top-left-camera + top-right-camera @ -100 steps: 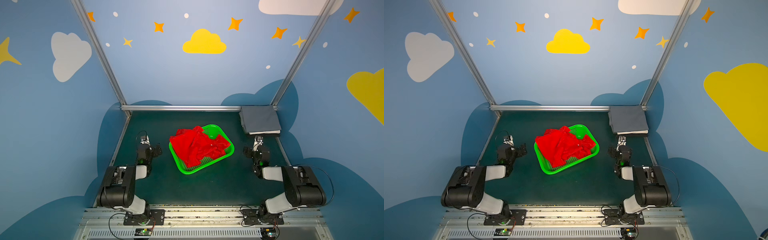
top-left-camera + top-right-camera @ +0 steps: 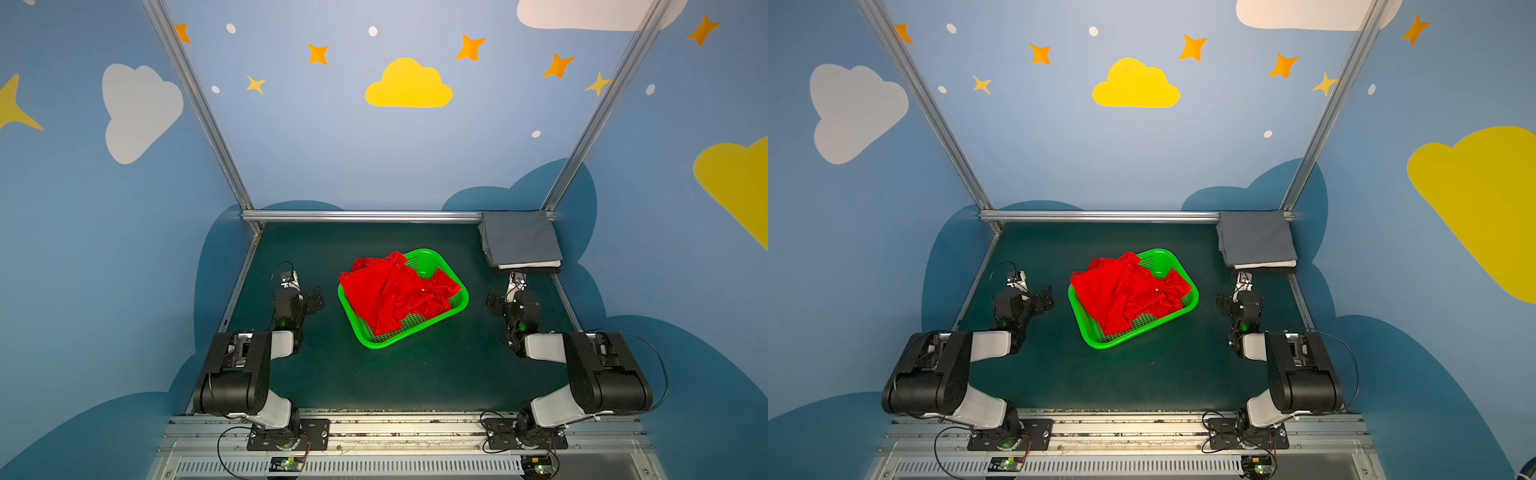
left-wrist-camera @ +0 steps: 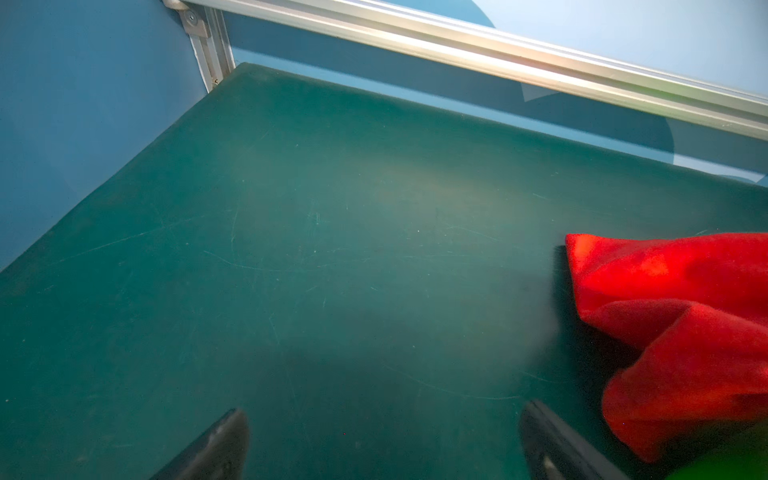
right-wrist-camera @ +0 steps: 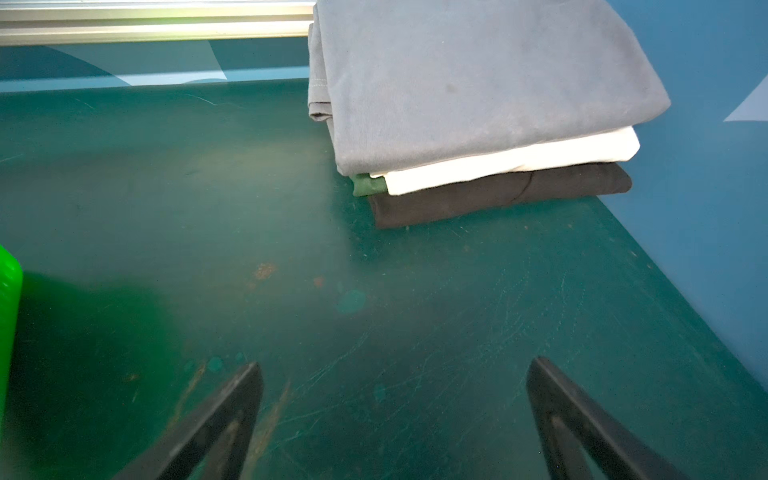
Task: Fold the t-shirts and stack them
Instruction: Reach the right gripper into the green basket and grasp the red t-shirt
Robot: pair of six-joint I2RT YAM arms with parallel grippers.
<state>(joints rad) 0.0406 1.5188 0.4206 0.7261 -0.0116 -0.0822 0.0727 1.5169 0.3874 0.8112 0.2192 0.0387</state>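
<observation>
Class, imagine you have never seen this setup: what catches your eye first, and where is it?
The crumpled red shirt, heaped in the green basket at the centre. Next, the folded stack in the far right corner, grey on top. The left tool and right tool stand open and empty either side of the basket.

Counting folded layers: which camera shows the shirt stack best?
Right wrist view: the shirt stack sits close, grey over white over black, a green sliver between. Both top views show it small, mostly grey; the left wrist view misses it.
</observation>
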